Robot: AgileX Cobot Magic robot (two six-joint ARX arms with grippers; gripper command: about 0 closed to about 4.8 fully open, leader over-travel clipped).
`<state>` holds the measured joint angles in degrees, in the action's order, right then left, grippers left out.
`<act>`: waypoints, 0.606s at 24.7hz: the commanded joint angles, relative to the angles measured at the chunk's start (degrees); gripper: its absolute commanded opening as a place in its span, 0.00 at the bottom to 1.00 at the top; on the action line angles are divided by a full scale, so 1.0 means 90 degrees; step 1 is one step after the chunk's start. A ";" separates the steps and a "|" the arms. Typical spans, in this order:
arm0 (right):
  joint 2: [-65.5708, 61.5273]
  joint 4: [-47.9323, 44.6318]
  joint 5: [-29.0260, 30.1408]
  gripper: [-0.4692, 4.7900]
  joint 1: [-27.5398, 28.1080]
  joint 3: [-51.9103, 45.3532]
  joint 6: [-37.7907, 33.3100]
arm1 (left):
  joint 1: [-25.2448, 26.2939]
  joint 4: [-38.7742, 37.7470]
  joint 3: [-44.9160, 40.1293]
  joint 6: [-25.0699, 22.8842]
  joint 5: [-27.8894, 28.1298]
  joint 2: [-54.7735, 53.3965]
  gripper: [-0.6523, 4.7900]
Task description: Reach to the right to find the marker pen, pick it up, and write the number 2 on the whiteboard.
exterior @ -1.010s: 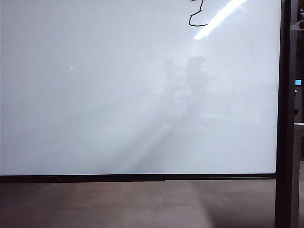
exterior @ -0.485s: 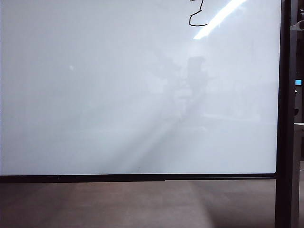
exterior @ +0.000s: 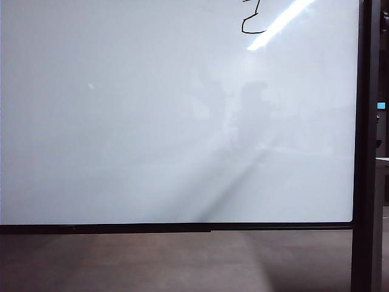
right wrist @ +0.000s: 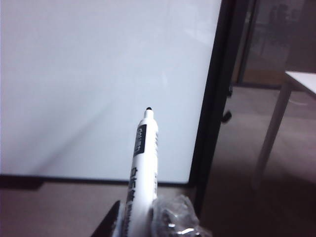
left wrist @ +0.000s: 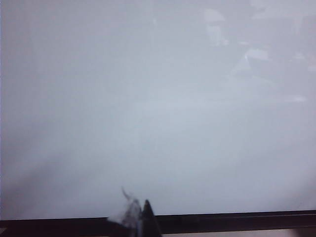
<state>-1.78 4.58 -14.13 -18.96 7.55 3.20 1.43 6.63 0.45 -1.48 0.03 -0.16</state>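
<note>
Pale white-barrelled marker pen (right wrist: 143,163) clamped in right gripper (right wrist: 145,222), tip off large glossy white whiteboard (right wrist: 98,74) nr its black post (right wrist: 212,98); black wobbly number 2 (exterior: 252,21) at board top; left gripper (left wrist: 136,217) state unclear, by board's bottom edge; pull back w/o smudging.

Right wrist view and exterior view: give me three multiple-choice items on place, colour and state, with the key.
1. Where is the written stroke on the whiteboard?
A. upper right
B. lower left
C. centre

2. What colour is the marker pen barrel?
A. red
B. white
C. green

3. What is the right gripper doing?
A. open, empty
B. out of view
C. shut on the pen

Key: 1 A, the black mark sits at the board's top edge, towards the post; 2 B, pale barrel with dark tip; 3 C, the pen rises from between its fingers.
</note>
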 commanded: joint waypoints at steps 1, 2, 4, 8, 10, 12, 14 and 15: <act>0.0134 -0.0114 0.0695 0.09 0.0440 -0.0216 -0.0019 | 0.0000 0.0073 0.0007 -0.0005 -0.0029 -0.0007 0.11; 0.0187 -0.0129 0.0869 0.09 0.0595 -0.0291 -0.0019 | 0.0000 0.0073 0.0007 -0.0005 -0.0027 -0.0010 0.11; 0.0185 -0.0221 0.0969 0.09 0.0845 -0.0418 -0.0019 | 0.0000 0.0073 0.0007 -0.0005 -0.0027 -0.0007 0.11; 0.0185 -0.0352 0.0967 0.09 0.1146 -0.0629 -0.0019 | 0.0000 0.0068 0.0007 -0.0005 -0.0027 -0.0007 0.11; 0.0185 -0.0520 0.0969 0.09 0.1212 -0.0721 -0.0019 | 0.0000 0.0066 0.0007 -0.0005 -0.0027 -0.0007 0.11; 0.0185 -0.0746 0.0967 0.09 0.1219 -0.0811 -0.0019 | 0.0000 0.0066 0.0007 -0.0005 -0.0027 -0.0007 0.11; 0.0185 -0.0746 0.0967 0.09 0.1219 -0.0811 -0.0019 | 0.0000 0.0066 0.0007 -0.0005 -0.0027 -0.0007 0.11; 0.0185 -0.0746 0.0967 0.09 0.1217 -0.0811 -0.0019 | 0.0000 0.0066 0.0007 -0.0005 -0.0027 -0.0007 0.11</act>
<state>-0.12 -1.04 -5.54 -8.08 0.47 3.07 1.43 6.61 0.45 -1.48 0.03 -0.19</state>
